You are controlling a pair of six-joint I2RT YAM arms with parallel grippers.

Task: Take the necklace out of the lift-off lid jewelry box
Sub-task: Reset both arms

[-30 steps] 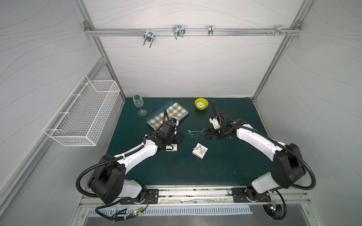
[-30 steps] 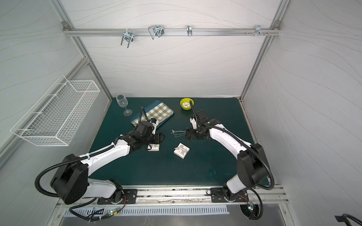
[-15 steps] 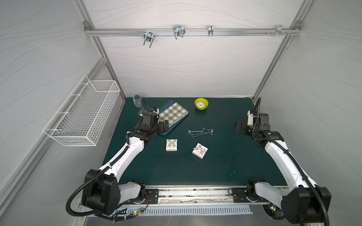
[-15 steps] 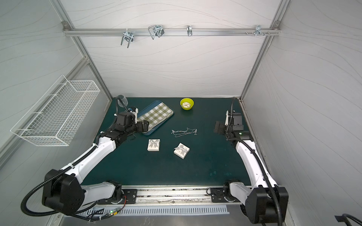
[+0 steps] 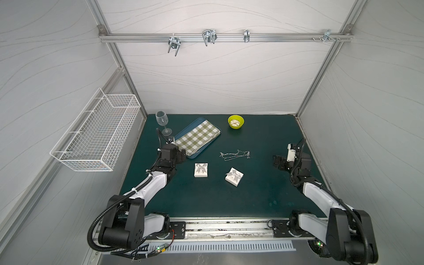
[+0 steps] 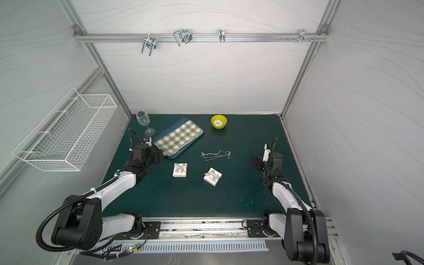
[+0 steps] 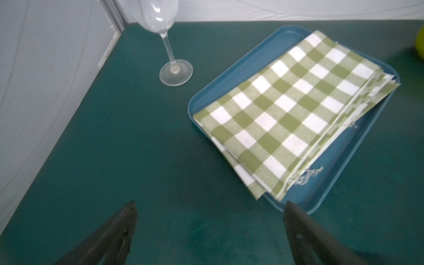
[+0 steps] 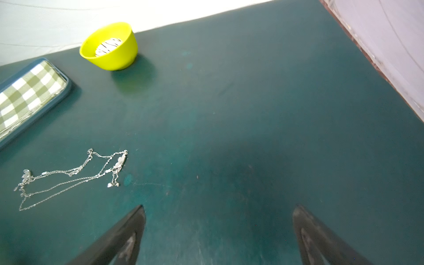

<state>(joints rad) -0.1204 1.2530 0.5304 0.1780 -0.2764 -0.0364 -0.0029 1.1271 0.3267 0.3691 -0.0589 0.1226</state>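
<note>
The silver necklace lies spread on the green mat behind the middle, outside any box; the right wrist view shows the necklace too. In front of it sit two small white jewelry box pieces with grey bows, one square-on and one turned; which is lid and which is base I cannot tell. My left gripper is open beside the tray's near corner. My right gripper is open over bare mat, right of the necklace. Neither holds anything.
A wine glass stands at the back left, close behind my left arm. A blue tray holds a folded green checked cloth. A yellow bowl sits at the back. A wire basket hangs on the left wall.
Both arms have pulled back from the middle to their own sides. The left gripper left the square-on box piece, the right left the necklace, and both jaws have opened wide.
</note>
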